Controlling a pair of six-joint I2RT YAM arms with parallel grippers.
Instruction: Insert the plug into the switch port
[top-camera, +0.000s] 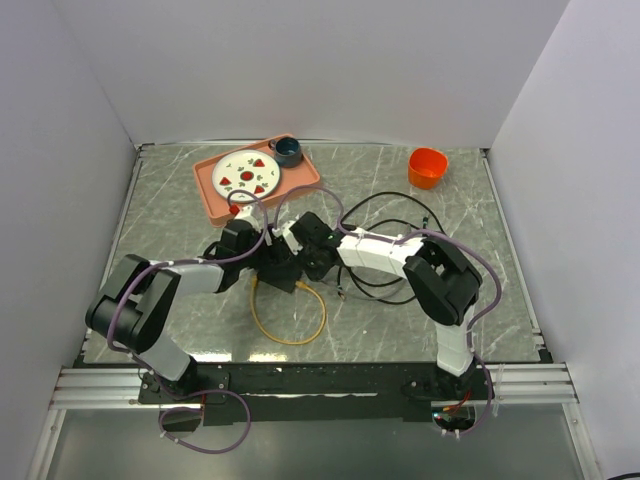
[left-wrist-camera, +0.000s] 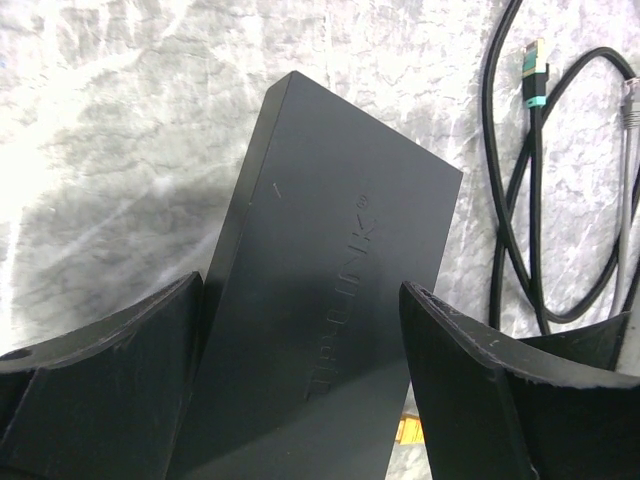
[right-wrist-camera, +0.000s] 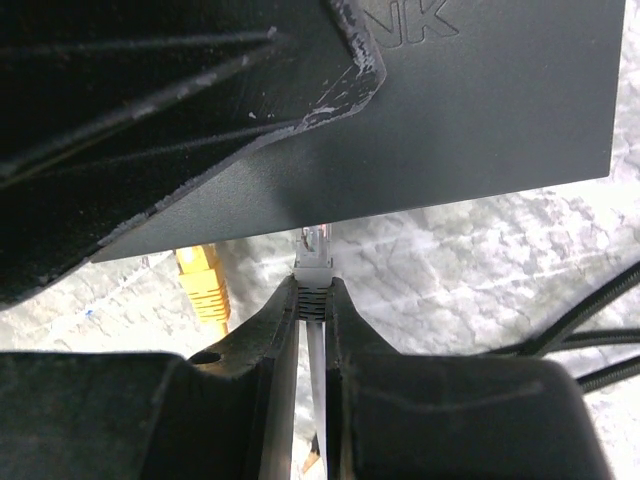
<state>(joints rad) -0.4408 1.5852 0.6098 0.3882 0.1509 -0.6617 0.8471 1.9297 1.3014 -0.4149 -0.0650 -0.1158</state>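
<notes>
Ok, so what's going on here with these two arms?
The left arm's fingers are closing on the black switch from both sides. The right arm's fingers pinch a clear-tipped plug on a pale cable, with its tip right at the switch's edge. Whether it is in a port can't be seen. A second, yellow cable is plugged into the switch.

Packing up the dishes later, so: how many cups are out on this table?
2. A dark blue cup sits in the pink tray's far right corner, beside the plate; an orange cup stands alone toward the table's far right. Another could be hidden mid-table, though none shows.
</notes>
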